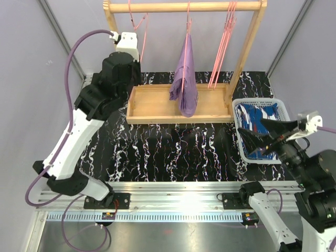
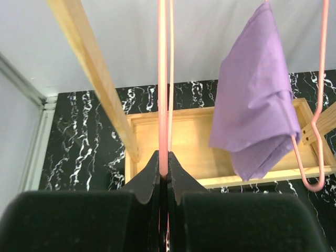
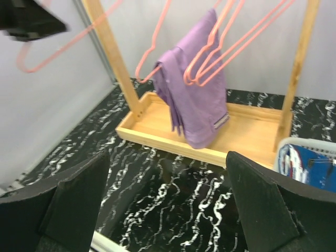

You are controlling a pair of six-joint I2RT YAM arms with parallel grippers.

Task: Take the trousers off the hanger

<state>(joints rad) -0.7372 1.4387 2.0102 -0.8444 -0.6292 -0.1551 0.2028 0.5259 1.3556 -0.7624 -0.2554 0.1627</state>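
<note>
Lilac cloth trousers (image 1: 189, 94) need a slow tug; my left gripper (image 2: 163, 163) pinches a pink wire hanger (image 2: 162, 79), right gripper (image 3: 168, 173) spread wide.

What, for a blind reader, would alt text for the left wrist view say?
Black fingers are shut on a pink hanger; to the right, lilac trousers hang over a wooden tray on a black marbled table.
</note>
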